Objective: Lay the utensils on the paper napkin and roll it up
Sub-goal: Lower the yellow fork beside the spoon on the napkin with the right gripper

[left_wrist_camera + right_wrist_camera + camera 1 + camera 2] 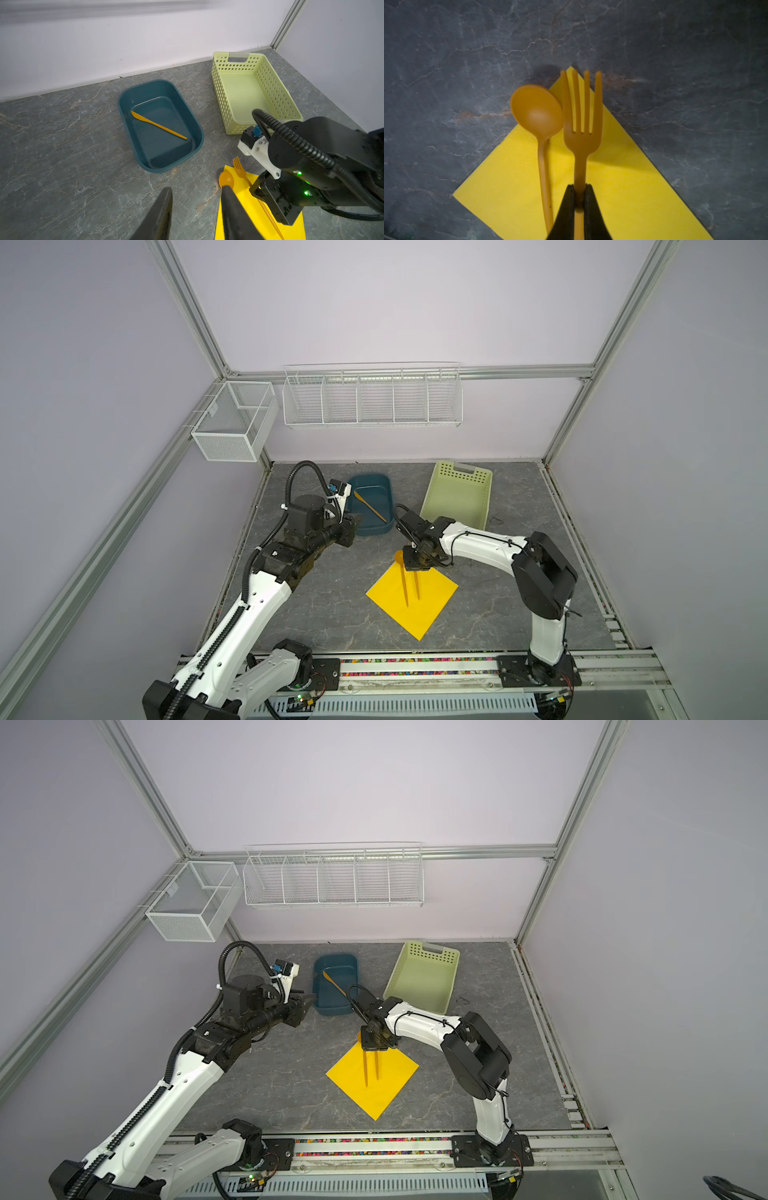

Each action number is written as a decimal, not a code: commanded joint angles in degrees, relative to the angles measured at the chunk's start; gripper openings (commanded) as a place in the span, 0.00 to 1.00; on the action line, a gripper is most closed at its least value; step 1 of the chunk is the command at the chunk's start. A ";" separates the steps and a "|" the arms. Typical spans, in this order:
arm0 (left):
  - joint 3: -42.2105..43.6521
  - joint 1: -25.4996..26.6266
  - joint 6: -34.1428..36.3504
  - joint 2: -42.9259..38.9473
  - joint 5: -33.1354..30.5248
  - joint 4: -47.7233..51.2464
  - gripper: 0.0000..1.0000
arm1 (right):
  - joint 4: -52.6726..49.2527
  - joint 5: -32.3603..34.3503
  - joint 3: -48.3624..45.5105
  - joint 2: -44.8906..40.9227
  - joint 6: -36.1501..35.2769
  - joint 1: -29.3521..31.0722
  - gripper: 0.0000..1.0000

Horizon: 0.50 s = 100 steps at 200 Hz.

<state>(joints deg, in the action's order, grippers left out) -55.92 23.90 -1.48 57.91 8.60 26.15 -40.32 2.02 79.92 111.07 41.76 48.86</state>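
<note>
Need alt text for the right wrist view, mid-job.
The right hand is shut on the handle of an orange fork over a corner of the yellow napkin. An orange spoon lies beside it on the napkin, bowl overhanging the grey table.

Plain matte lilac-white walls (395, 302), aluminium frame posts (189, 306) in the corners. White wire shelf (372, 400) with five compartments hangs on the back wall from a horizontal rail (519, 372). Left of the wire shelf: white mesh box (235, 423) on the side rail. Below the shelf: grey marble-look tabletop (332, 614), pale and rusty veins. Pale green perforated basket (463, 477) on it under the shelf's right end, dark teal tub (370, 477) under its middle. Farthest from the shelf, at the near edge: metal rail with a multicoloured strip (415, 663), then a slotted cable duct (395, 703). Light even, diffuse, shadows soft.
</note>
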 commanded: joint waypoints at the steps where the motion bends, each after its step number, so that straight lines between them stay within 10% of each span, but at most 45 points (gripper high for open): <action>1: 0.55 -0.31 -0.24 -0.77 -0.40 0.40 0.40 | -2.37 -0.81 1.97 1.66 0.29 -0.54 0.10; 100: 0.97 -0.33 -0.06 -1.79 -0.67 0.23 0.39 | -3.43 -2.24 4.30 4.75 0.79 -1.49 0.12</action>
<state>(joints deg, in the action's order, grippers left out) -55.79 23.90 -1.48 56.88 8.36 26.15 -42.44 0.34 83.09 114.54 41.78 47.88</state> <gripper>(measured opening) 0.395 0.122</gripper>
